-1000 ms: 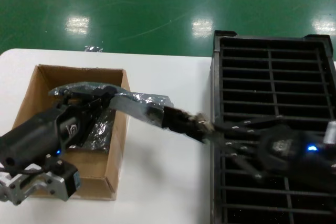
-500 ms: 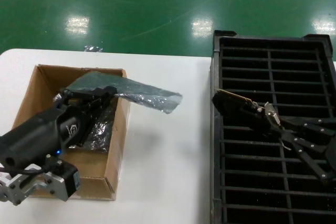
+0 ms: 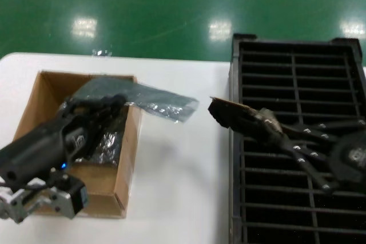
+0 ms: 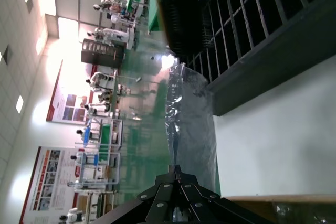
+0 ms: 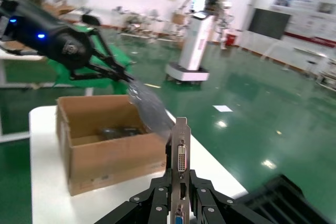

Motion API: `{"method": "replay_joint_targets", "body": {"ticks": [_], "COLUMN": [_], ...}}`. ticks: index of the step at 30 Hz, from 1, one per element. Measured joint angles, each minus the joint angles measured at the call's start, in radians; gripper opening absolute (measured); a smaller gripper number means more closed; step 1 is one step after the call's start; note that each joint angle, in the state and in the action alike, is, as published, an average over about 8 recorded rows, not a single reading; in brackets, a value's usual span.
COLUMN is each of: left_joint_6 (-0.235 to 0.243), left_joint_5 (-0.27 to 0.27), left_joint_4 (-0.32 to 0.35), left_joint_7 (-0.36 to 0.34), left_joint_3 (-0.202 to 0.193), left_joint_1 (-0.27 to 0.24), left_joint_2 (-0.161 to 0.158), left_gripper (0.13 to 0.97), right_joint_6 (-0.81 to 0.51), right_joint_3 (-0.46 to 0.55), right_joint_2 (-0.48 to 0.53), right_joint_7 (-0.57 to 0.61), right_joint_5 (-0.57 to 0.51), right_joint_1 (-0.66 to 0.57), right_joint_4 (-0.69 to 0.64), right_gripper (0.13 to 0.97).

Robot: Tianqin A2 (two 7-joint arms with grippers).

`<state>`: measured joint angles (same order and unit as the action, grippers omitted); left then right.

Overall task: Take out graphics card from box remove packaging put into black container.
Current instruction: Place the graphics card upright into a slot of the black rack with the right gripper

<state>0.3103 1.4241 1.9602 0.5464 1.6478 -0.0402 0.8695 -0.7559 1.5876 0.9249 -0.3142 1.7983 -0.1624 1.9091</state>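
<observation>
My right gripper (image 3: 266, 125) is shut on the graphics card (image 3: 229, 115), a dark board held in the air over the left rim of the black container (image 3: 297, 72). In the right wrist view the card's silver bracket (image 5: 181, 148) stands upright between the jaws of the gripper (image 5: 181, 184). My left gripper (image 3: 119, 102) is over the cardboard box (image 3: 123, 184), shut on the packaging (image 3: 166, 104), an empty crinkled bag that hangs out past the box's right wall. The left wrist view shows the gripper (image 4: 178, 170) pinching the bag (image 4: 191, 124).
Dark shiny bags with boards (image 3: 108, 141) lie inside the box. The white table (image 3: 177, 187) lies between box and container. The container's slotted side shows in the left wrist view (image 4: 252, 19). The right wrist view shows the box (image 5: 105, 145) and my left gripper (image 5: 123, 76).
My right gripper pulled the card out of the bag and swung right over the container, then came back a little left. The bag stays in the left gripper, now empty.
</observation>
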Motion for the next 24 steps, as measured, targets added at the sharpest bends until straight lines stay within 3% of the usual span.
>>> {"method": "replay_joint_targets", "body": {"ticks": [5, 12, 18, 24], "left_joint_6": [0.0, 0.0, 0.0, 0.0], "left_joint_5": [0.0, 0.0, 0.0, 0.0], "left_joint_4": [0.0, 0.0, 0.0, 0.0], "left_joint_7": [0.0, 0.0, 0.0, 0.0], "left_joint_3": [0.0, 0.0, 0.0, 0.0], "left_joint_1": [0.0, 0.0, 0.0, 0.0], "left_joint_2": [0.0, 0.0, 0.0, 0.0], "left_gripper": [0.138, 0.138, 0.138, 0.138], "right_joint_6": [-0.075, -0.323, -0.543, -0.721], "right_joint_3": [0.126, 0.24, 0.308, 0.402], "right_joint_2": [0.005, 0.053, 0.045, 0.018], "right_joint_7": [-0.125, -0.299, -0.397, -0.436], "right_joint_5": [-0.146, -0.295, -0.34, -0.295], "right_joint_1": [-0.146, -0.398, -0.642, -0.838], "right_joint_4": [0.043, 0.084, 0.08, 0.05], "right_gripper": [0.187, 0.187, 0.187, 0.187]}}
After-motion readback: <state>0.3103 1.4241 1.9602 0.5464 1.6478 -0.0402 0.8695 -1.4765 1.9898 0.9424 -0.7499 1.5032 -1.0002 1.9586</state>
